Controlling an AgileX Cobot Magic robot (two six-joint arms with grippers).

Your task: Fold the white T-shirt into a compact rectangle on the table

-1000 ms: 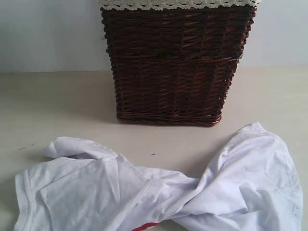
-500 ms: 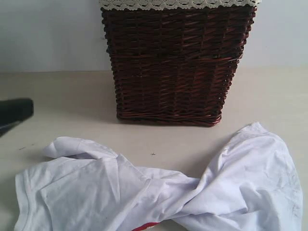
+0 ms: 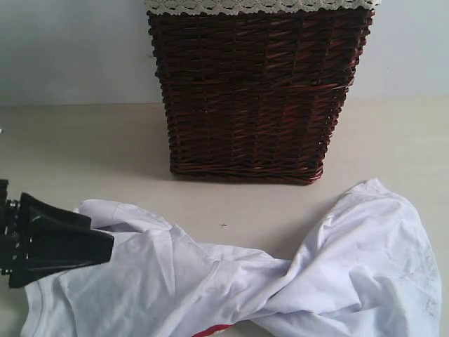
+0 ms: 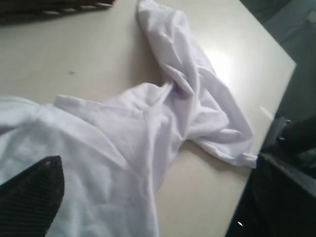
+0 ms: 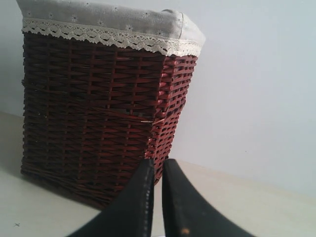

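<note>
The white T-shirt [image 3: 175, 281] lies crumpled and twisted across the near part of the cream table [image 3: 70, 140]; a bit of red lettering [image 3: 210, 330] peeks out at its front edge. My left gripper [image 3: 88, 235] has come in from the left and hovers over the shirt's left end, open, nothing between its fingers. In the left wrist view the shirt [image 4: 163, 113] spreads below one black finger [image 4: 34, 195]. My right gripper [image 5: 158, 165] is shut and empty, pointing at the basket; the exterior view does not show it.
A dark brown wicker basket [image 3: 252, 91] with a lace-trimmed liner [image 5: 98, 19] stands at the back middle of the table, behind the shirt. The table's edge [image 4: 276, 98] runs close past the shirt's far end in the left wrist view.
My left gripper has entered from the left edge and moved down and right onto the shirt's left end. The shirt and basket have not moved.
</note>
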